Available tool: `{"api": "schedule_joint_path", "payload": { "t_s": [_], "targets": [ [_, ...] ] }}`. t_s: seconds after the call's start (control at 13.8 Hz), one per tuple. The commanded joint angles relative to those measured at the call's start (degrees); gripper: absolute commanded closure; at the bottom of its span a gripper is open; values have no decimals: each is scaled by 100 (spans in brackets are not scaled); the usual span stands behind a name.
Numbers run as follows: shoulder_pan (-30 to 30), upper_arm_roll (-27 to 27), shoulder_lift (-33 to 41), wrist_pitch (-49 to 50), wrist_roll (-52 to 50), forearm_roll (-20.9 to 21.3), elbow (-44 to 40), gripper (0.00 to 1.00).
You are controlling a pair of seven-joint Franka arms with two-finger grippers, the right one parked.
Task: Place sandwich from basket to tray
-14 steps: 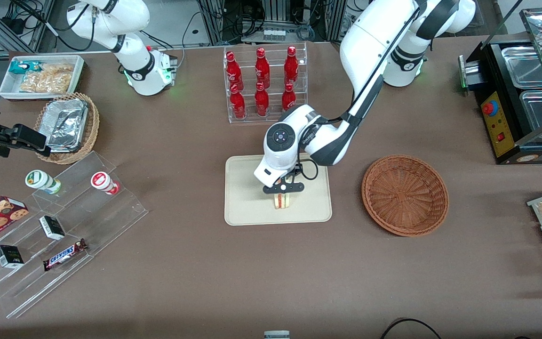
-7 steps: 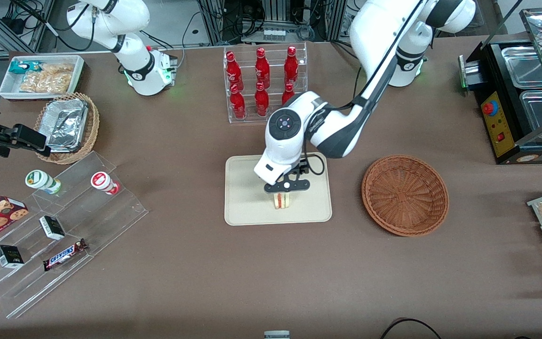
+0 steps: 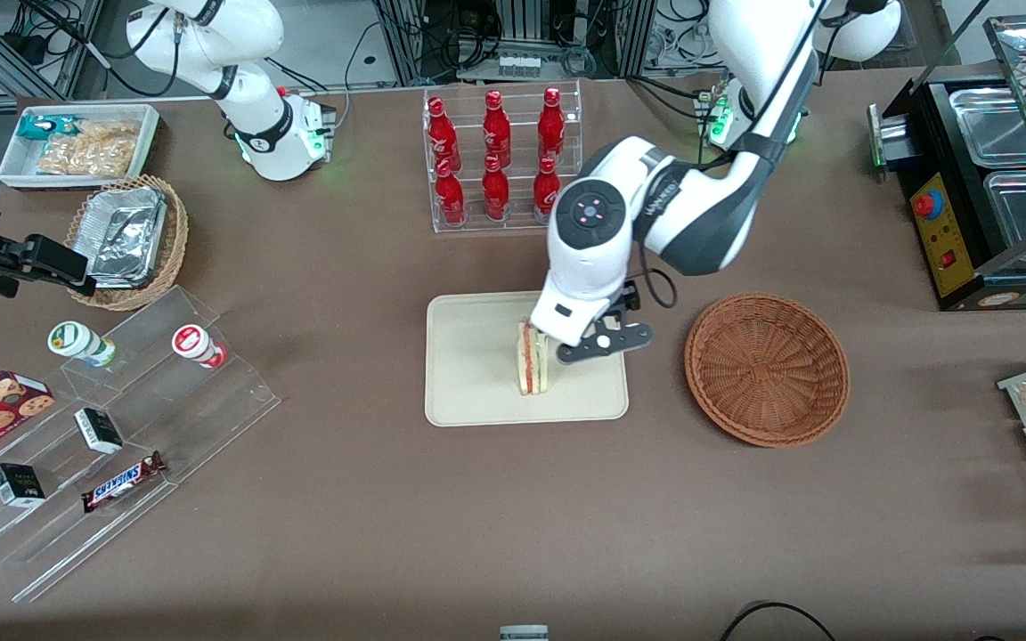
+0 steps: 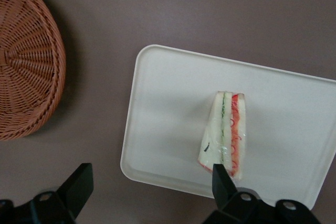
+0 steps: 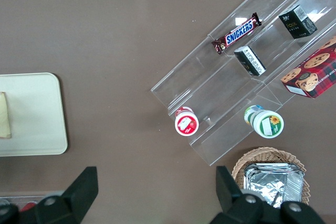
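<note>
sandwich [image 3: 532,360] on tray [image 3: 468,392]; open gripper [image 3: 603,343] raised just beside it

The working arm is glossy white with dark grey joints; its black two-finger gripper [image 3: 603,344] carries a looped black cable.

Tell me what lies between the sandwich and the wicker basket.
In the front view, the open gripper hangs over the tray, between the sandwich and the basket; otherwise only tray and bare table.
</note>
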State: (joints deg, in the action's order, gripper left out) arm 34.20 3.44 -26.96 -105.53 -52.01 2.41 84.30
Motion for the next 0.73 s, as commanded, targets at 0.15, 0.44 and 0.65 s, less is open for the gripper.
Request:
{"api": "schedule_joint_path", "payload": {
  "t_s": [0.15, 0.44, 0.65],
  "targets": [
    [-571, 8, 314, 383, -63, 14, 192, 0],
    [-1238, 16, 805, 393, 918, -47, 726, 0],
    [-1731, 16, 1165, 454, 1806, -47, 1105, 0]
  ]
}}
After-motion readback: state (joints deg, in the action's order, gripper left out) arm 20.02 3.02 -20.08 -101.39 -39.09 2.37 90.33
